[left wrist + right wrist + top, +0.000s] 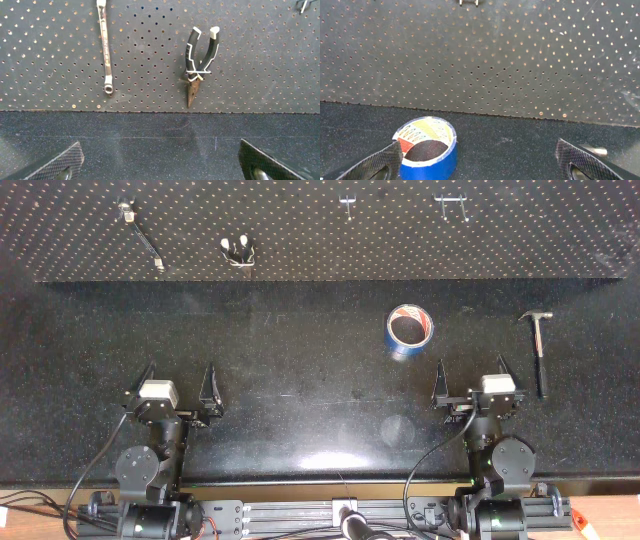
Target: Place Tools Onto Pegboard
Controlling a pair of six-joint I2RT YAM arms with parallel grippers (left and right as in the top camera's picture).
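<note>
Top view: pegboard (300,230) along the far edge of the table (300,350). 2 tools hang on its left part: a wrench (143,238) and, to its right, pliers (238,250). 2 bare hooks, (347,204) and (452,206), sit on the right part. Not hung: tape roll (409,328), lying flat on the table ahead of the right arm, and hammer (538,350) on the table at far right, head toward the board. Left gripper (180,388) and right gripper (470,383) both sit near their bases, fingers spread, nothing between them. Left wrist view: wrench hangs straight down and pliers hang nose-down, both on the board and well apart from this gripper; finger (55,162) at the frame edge, jaws wide, empty. Right wrist view: tape roll just ahead of the spread fingers (592,162), close to 1 of them; I cannot tell whether it touches. A small bright piece at the edge is probably the hammer. Judgement: about half done. 2 of 4 tools are placed, and tape roll and hammer are left for the 2 free hooks.
</note>
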